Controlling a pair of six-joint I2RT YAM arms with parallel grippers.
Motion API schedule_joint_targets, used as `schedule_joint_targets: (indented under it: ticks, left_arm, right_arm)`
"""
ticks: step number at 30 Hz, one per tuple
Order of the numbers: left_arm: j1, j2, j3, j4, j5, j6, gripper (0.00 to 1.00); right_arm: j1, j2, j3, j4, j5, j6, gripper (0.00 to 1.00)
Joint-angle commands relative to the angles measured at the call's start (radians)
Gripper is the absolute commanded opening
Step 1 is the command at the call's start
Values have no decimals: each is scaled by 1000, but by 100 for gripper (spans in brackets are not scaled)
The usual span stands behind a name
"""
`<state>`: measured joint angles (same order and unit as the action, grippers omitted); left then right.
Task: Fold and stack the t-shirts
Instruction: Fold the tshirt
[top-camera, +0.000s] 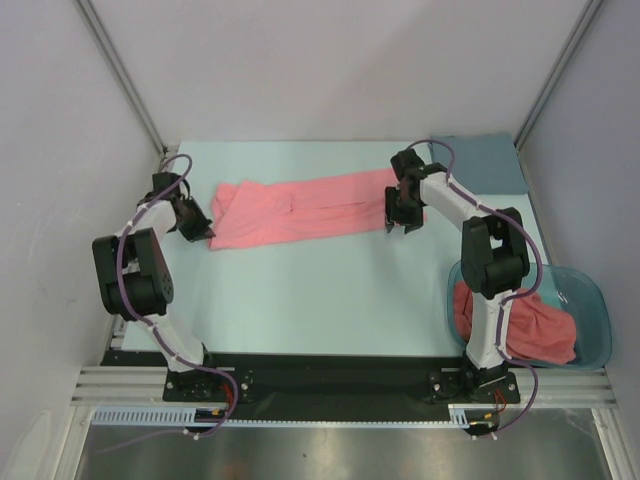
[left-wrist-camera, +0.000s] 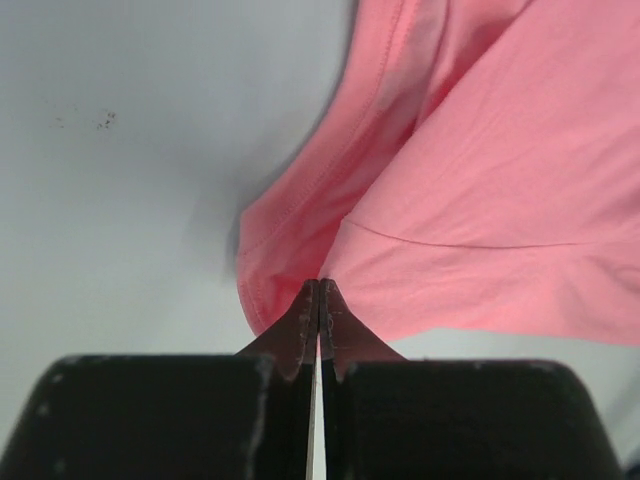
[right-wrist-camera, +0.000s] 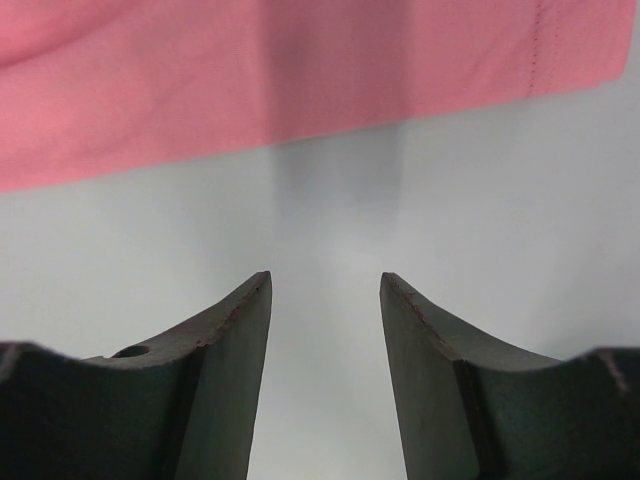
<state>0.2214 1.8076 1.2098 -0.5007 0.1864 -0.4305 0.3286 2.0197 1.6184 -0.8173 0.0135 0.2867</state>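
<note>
A salmon-pink t-shirt (top-camera: 300, 208) lies stretched in a long band across the far half of the table. My left gripper (top-camera: 203, 232) is at its near-left corner. In the left wrist view the jaws (left-wrist-camera: 320, 285) are shut, pinching the edge of the t-shirt (left-wrist-camera: 480, 190), where the fabric folds meet at the tips. My right gripper (top-camera: 402, 225) is at the band's right end. In the right wrist view it (right-wrist-camera: 325, 278) is open and empty over bare table, with the shirt's near edge (right-wrist-camera: 300, 80) just beyond the fingertips. More pink t-shirts (top-camera: 545, 330) lie bunched in the tub.
A teal translucent tub (top-camera: 592, 300) stands at the near right beside the right arm's base. A grey-blue cloth (top-camera: 480, 160) lies flat at the far right corner. Grey walls and metal posts enclose the light table (top-camera: 300, 300).
</note>
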Motion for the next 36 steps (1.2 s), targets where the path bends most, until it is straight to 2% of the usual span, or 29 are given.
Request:
schedule_joint_targets:
  ticks: [1, 8, 18, 24, 30, 36]
  left_arm:
    - [10, -94, -21, 30, -21, -20, 0]
    - [12, -93, -35, 11, -15, -43, 0]
    - [10, -182, -194, 82, 4, -73, 0]
    - [9, -74, -100, 65, -28, -53, 0]
    - [10, -33, 12, 33, -62, -13, 0]
    - [9, 42, 79, 22, -9, 9, 0]
  right_arm:
    - [13, -44, -3, 12, 2, 2, 54]
    - [20, -41, 1, 9, 5, 0, 54]
    - [23, -38, -8, 10, 11, 3, 54]
    - [24, -23, 8, 12, 3, 0, 54]
    - [24, -24, 6, 3, 9, -7, 54]
    - [24, -22, 9, 0, 13, -12, 54]
